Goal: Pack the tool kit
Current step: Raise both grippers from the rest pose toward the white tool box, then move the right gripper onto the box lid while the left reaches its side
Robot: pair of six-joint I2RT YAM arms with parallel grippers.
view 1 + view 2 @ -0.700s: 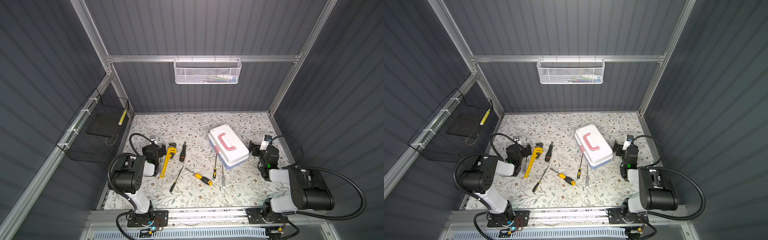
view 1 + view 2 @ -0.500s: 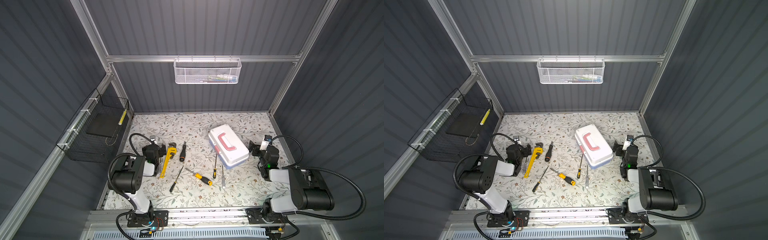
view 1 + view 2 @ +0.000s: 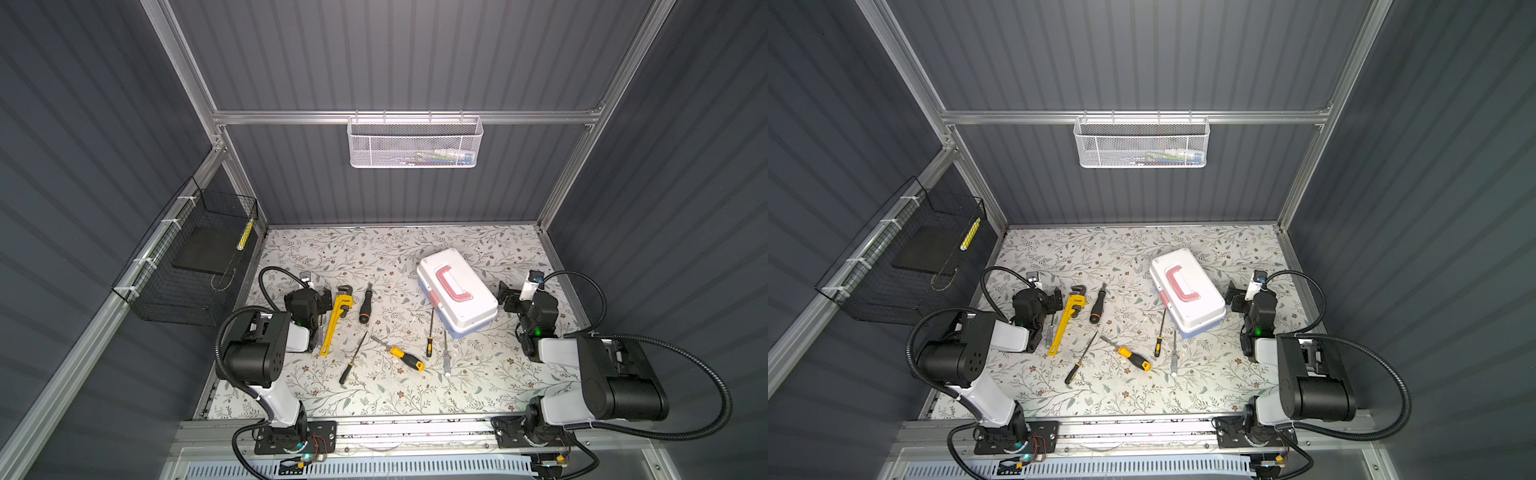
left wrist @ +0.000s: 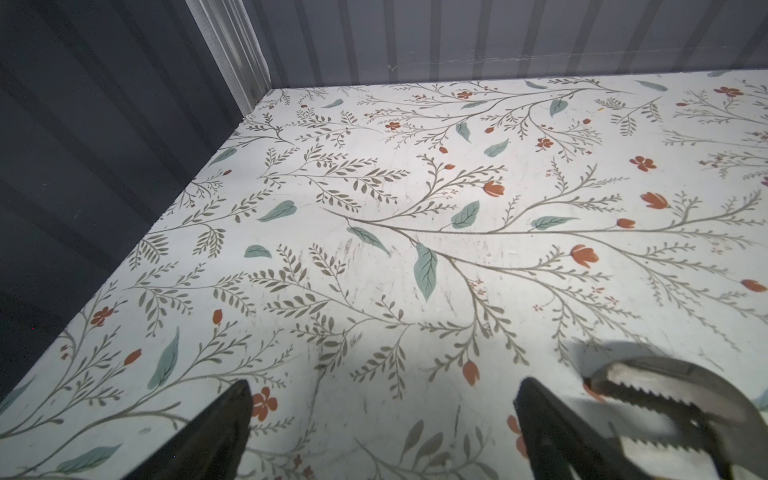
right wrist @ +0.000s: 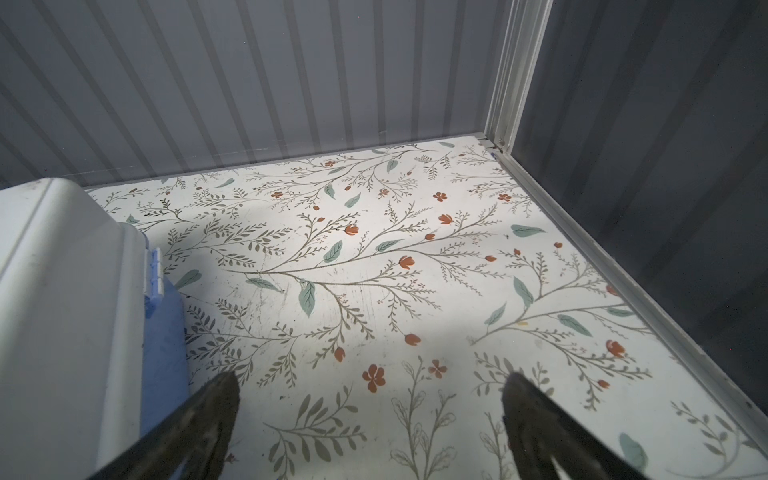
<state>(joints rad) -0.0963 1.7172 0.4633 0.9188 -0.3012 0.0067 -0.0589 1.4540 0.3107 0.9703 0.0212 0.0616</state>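
The white plastic box with pink handle (image 3: 471,309) looks shut and the yellow metal pipe wrench (image 3: 334,320) lies outside. The left gripper (image 4: 382,386) and right gripper (image 5: 370,380) are spread wide and empty, so I think opening the box comes first

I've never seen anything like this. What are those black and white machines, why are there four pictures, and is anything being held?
The machines are two robot arms fixed at the near edge of the table, each ending in a two-fingered pincer called a gripper. Two pictures look down on the whole scene from above and are almost alike. The other two come from a small camera on each arm's wrist, looking past its pincer.

On the flowered table lie a closed tool kit box, a yellow pipe wrench and several screwdrivers. The left gripper stands open beside the wrench's head. The right gripper stands open beside the box. Neither holds anything.

A white mesh basket and a black wire basket hang on the walls.
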